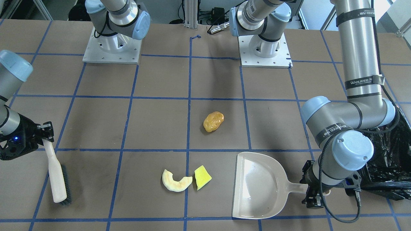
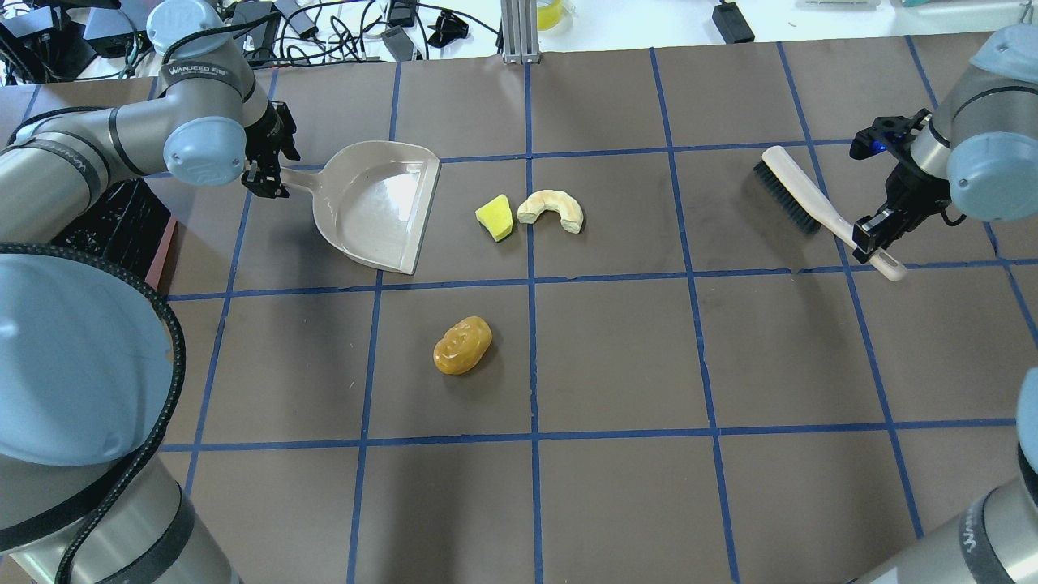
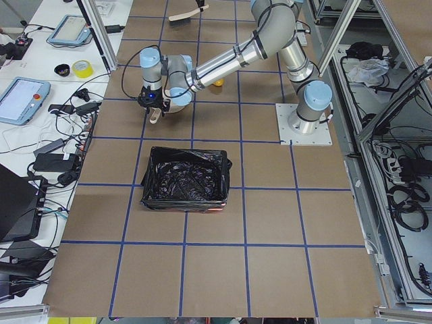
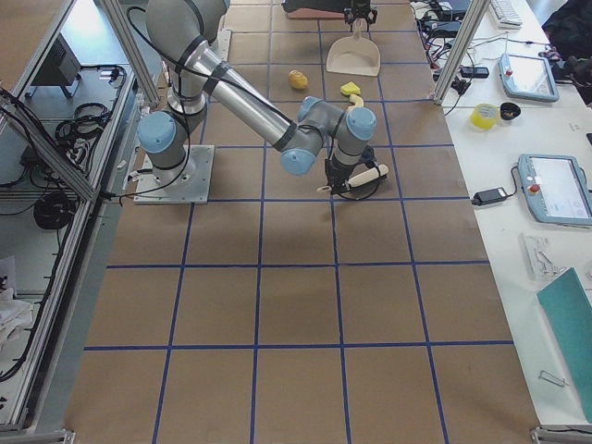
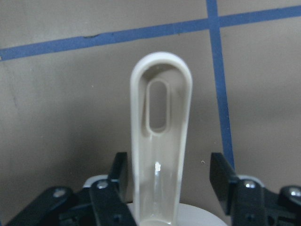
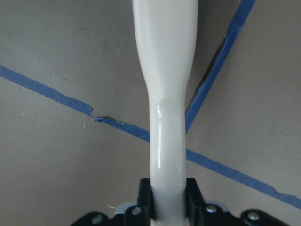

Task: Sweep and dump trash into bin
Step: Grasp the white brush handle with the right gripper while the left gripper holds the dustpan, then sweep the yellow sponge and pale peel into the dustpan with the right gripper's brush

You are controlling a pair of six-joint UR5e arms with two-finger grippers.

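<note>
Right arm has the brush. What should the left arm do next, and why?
Probably close the left gripper on the dustpan handle: the wrist view shows its fingers straddling the handle with gaps on both sides, while the right gripper is clamped on the brush.

- I judge this to be a robotics laboratory, not a home or a kitchen.
- The table (image 2: pixel 616 357) is covered in brown sheet and divided into squares by blue tape lines (image 2: pixel 531 349).
- Two industrial arms (image 1: pixel 359 57) stand on the table, each base bolted to a metal plate (image 1: pixel 93 57).
- An aluminium post (image 2: pixel 519 32) rises at the table's edge opposite the arm bases, with loose cables (image 2: pixel 340 28) and a power brick (image 2: pixel 734 24) beyond it.
- A white bench (image 4: pixel 555 277) beside the table carries touchscreen pendants (image 4: pixel 553 188) and a roll of yellow tape (image 4: pixel 483 116).
- Aluminium framing (image 3: pixel 336 40) on the table's other side holds cable bundles (image 3: pixel 405 196).
</note>
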